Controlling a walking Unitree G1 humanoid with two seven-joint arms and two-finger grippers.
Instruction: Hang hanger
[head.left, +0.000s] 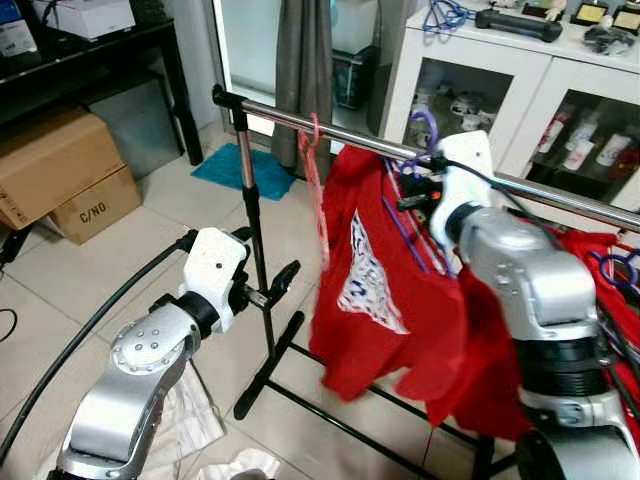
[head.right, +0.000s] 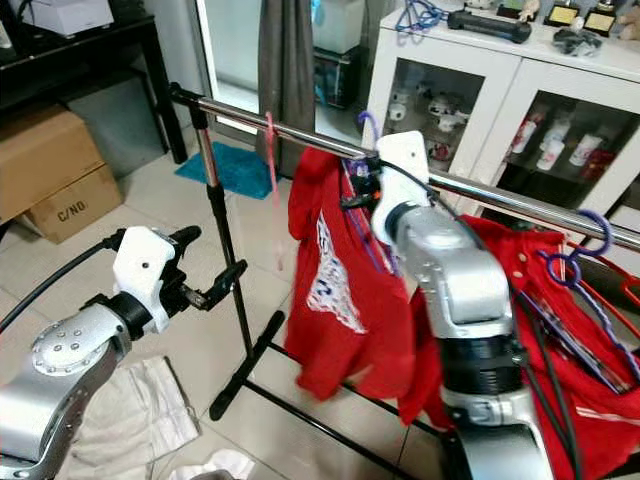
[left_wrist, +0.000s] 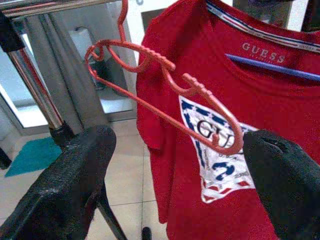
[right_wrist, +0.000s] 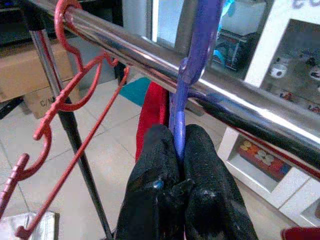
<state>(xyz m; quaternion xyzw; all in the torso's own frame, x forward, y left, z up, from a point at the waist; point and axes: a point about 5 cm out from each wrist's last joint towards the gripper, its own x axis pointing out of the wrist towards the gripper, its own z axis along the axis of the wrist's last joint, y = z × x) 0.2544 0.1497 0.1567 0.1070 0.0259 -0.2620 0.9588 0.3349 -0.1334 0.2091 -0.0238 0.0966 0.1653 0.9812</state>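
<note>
A chrome rail (head.left: 330, 130) on a black stand crosses the scene. A purple hanger (right_wrist: 192, 75) carries a red printed T-shirt (head.left: 380, 290); its hook (head.left: 425, 125) curves up over the rail. My right gripper (right_wrist: 179, 145) is shut on the hanger's neck just below the rail, also seen at the rail (head.left: 415, 185). An empty red hanger (left_wrist: 165, 95) dangles from the rail to the shirt's left. My left gripper (head.left: 280, 280) is open and holds nothing, low beside the stand's upright pole, facing the red hanger and the shirt.
More red clothes on purple hangers (head.left: 610, 270) pile up at the right. A white glass-door cabinet (head.left: 520, 90) stands behind the rail. Cardboard boxes (head.left: 60, 170) and a black table (head.left: 90, 50) are at left. Pale cloth (head.left: 190, 420) lies on the tiled floor.
</note>
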